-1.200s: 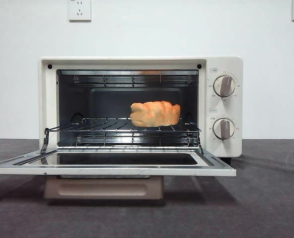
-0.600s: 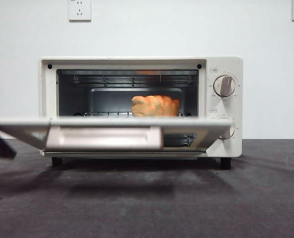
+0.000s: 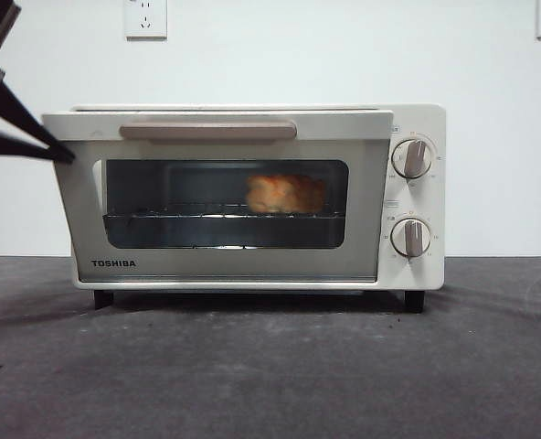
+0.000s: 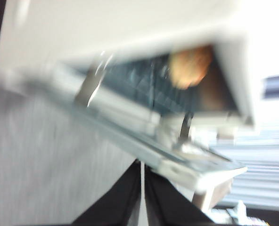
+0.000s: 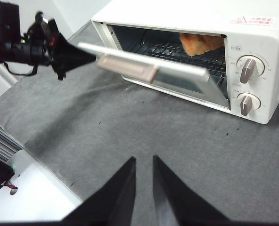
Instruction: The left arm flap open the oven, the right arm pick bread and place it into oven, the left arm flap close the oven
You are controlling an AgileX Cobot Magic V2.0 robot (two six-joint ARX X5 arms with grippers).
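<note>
The oven [image 3: 252,197] has a smooth cream-white shell with a soft sheen; its door is dark, reflective glass in a pale frame, under a matt beige-brown handle [image 3: 208,130]. The wire rack [image 5: 177,49] is thin, shiny metal. The bread [image 5: 200,43] looks glossy and lumpy — golden-orange. The table [image 3: 270,366] wears a dark grey cloth, matt and slightly fuzzy. The left gripper [image 5: 85,58] is matt black — plastic by its look.

Cream-white oven [image 3: 252,123], golden-orange bread [image 3: 285,194], dark grey table [image 3: 270,366].

Left gripper [image 5: 85,57] at oven [image 5: 252,44] door
</note>
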